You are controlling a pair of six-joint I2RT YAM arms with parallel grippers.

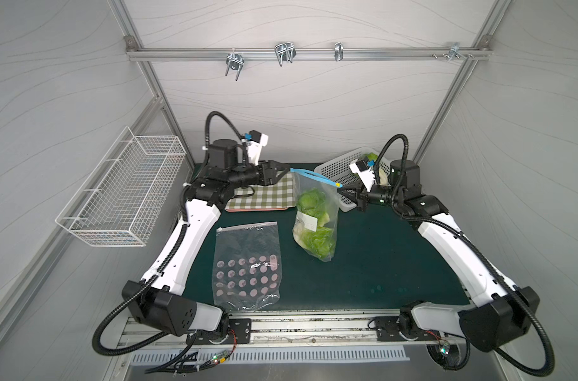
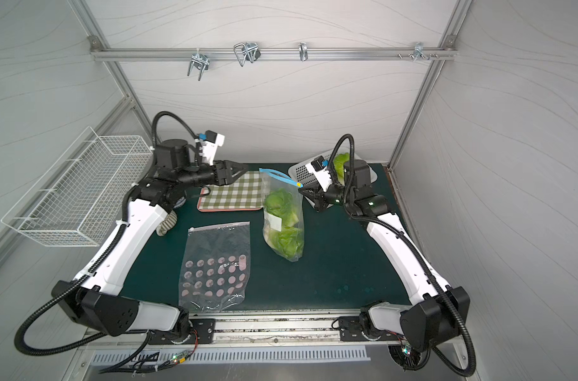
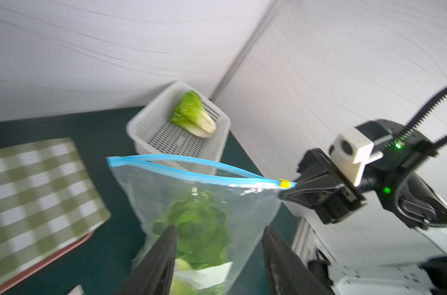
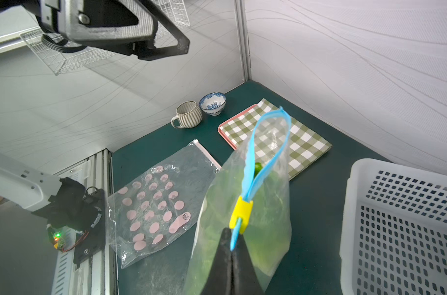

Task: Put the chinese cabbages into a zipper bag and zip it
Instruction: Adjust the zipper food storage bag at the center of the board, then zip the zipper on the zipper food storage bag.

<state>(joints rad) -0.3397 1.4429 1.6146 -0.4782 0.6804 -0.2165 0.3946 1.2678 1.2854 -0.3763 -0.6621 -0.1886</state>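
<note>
Zipper bag (image 1: 317,198) corner pinched by right end effector (image 4: 232,237), left end effector (image 3: 220,228) parted, holding nothing

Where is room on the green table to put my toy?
The bare green mat between the cabbage bag and the right arm is widest. The back is crowded: checked cloth, white basket. The dotted bag fills the front left.

zipper strip (image 3: 204,177) blue | slider (image 4: 241,213) yellow | cloth (image 1: 264,194) green-white check
</note>
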